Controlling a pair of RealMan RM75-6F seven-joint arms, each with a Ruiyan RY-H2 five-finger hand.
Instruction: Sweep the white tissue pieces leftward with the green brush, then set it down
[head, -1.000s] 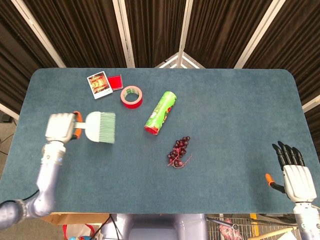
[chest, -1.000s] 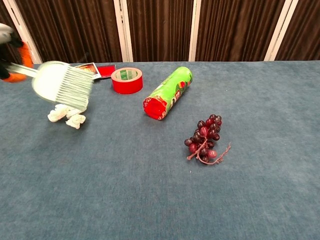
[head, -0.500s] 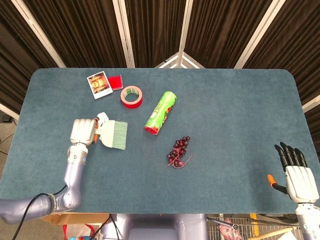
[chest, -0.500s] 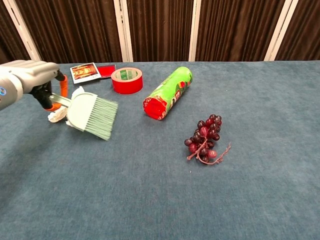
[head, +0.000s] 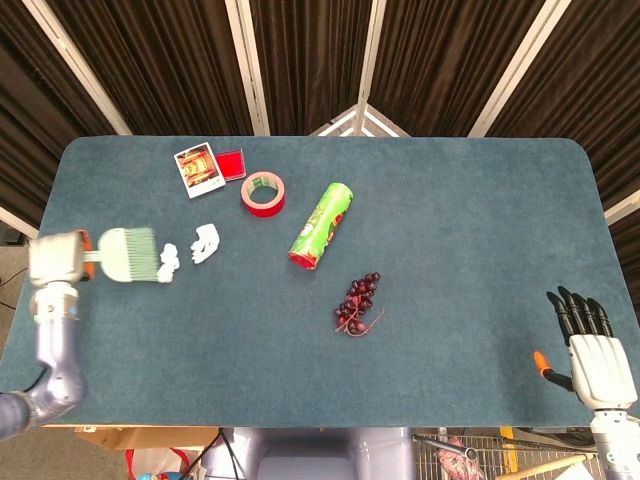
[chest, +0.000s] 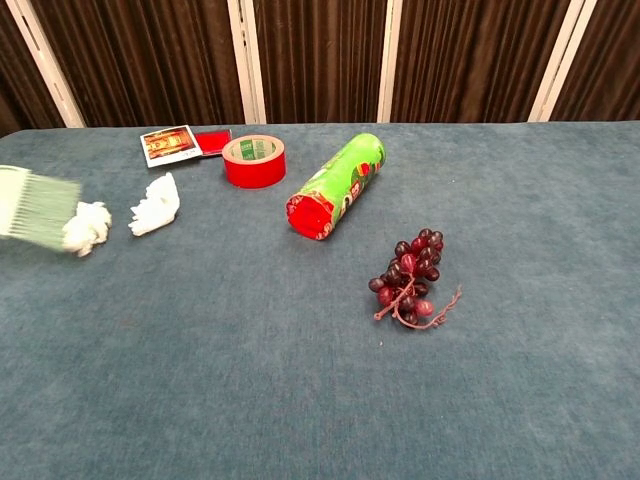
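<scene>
My left hand (head: 57, 260) grips the pale handle of the green brush (head: 130, 254) near the table's left edge. The brush bristles (chest: 40, 206) touch one white tissue piece (chest: 87, 226), blurred by motion. A second tissue piece (head: 205, 243) lies a little to the right of it, apart from the brush, and shows as a crumpled wad (chest: 156, 204) in the chest view. The left hand itself is outside the chest view. My right hand (head: 590, 345) rests at the table's front right corner, fingers apart, holding nothing.
A red tape roll (head: 264, 193), a card box (head: 199, 169) and a red pad (head: 231, 163) lie at the back left. A green can (head: 321, 225) lies on its side mid-table, with a bunch of dark grapes (head: 357, 304) in front of it.
The left hand has swung the brush leftward from beside the tissues toward the table's left edge, dragging one tissue piece with it. The other piece stayed. The right hand barely moved.
</scene>
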